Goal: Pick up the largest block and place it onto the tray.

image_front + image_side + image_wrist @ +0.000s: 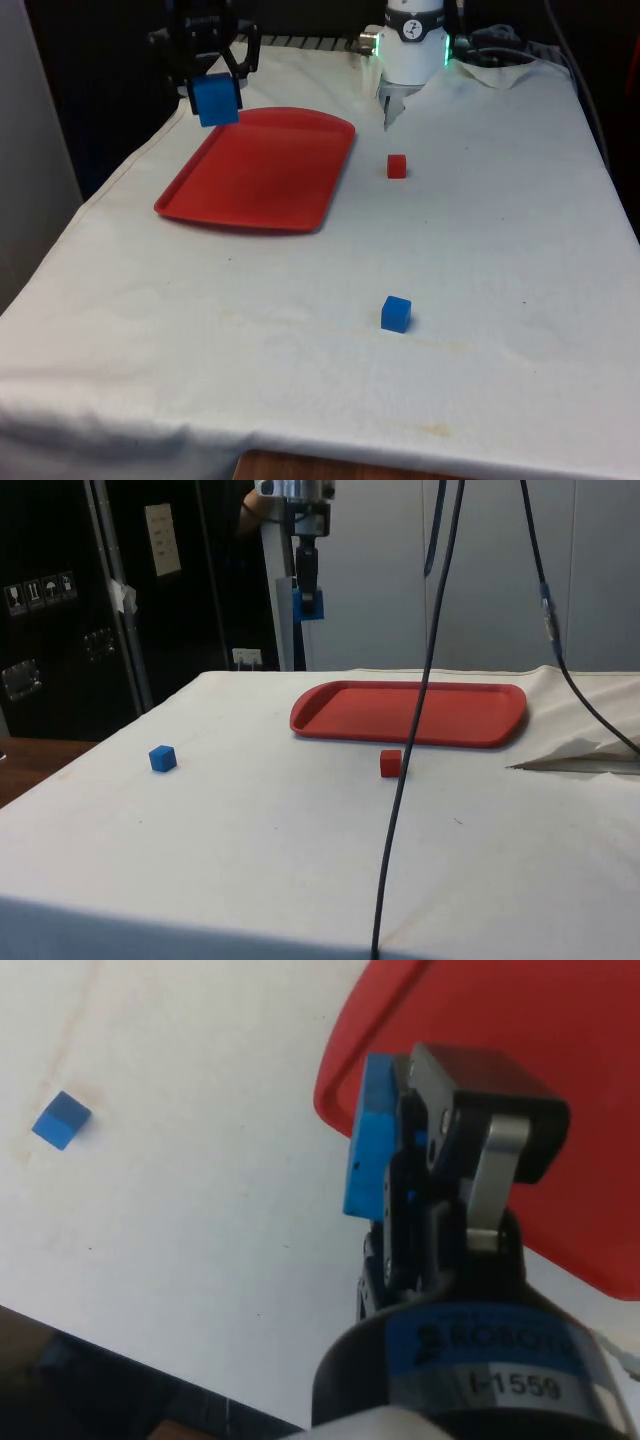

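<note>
— Gripper status?
— Fingers clamped on large blue block, held aloft over far corner of red tray.
— Elsewhere on cloth?
— Small red block beside tray; small blue block well apart.

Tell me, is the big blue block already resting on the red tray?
No, the gripper holds the big blue block in the air above the red tray.
</note>
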